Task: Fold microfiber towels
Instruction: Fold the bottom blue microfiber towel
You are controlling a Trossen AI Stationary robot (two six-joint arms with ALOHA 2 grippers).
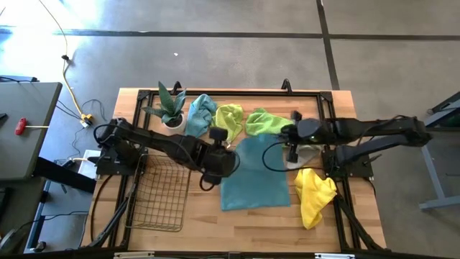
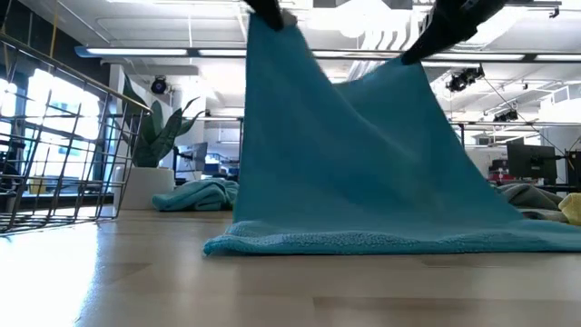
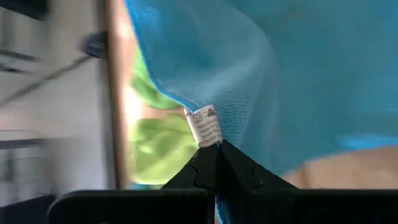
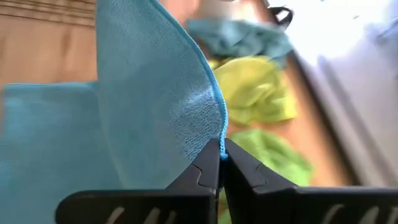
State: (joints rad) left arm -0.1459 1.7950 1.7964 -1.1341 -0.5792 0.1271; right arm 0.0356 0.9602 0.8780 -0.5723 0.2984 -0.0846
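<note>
The large teal blue microfiber towel (image 1: 255, 175) lies in the middle of the wooden surface (image 1: 237, 223), its near edge resting flat and its far edge raised; the low view shows the cloth hanging as a sloping sheet from two lifted corners down to the near hem, which touches the surface. The left pincer (image 3: 217, 149) is clamped shut on one far corner, right at the small white care label (image 3: 206, 126); the right pincer (image 4: 221, 155) is clamped shut on the other far corner, gripping the stitched hem. Holding both far corners with the near edge anchored by its own weight appears intended to spread the towel out; equal corner height would keep the edges parallel.

The remaining cloths wait along the far side: a crumpled teal blue towel (image 1: 202, 114), a lime green towel (image 1: 230, 119) and a second lime green towel (image 1: 264, 121) sit in a row beside the small green potted plant (image 1: 167, 108); a bright yellow towel (image 1: 314, 196) lies near the right edge; a dark wire-mesh basket (image 1: 159, 193) stands at the left.

Limits of visibility: in the high view the arms cover both gripped corners; a pale cloth under the right arm is mostly hidden and cannot be identified with certainty; the low view crops both pincers at the upper border; the wrist views are blurred beyond the fingertips.
</note>
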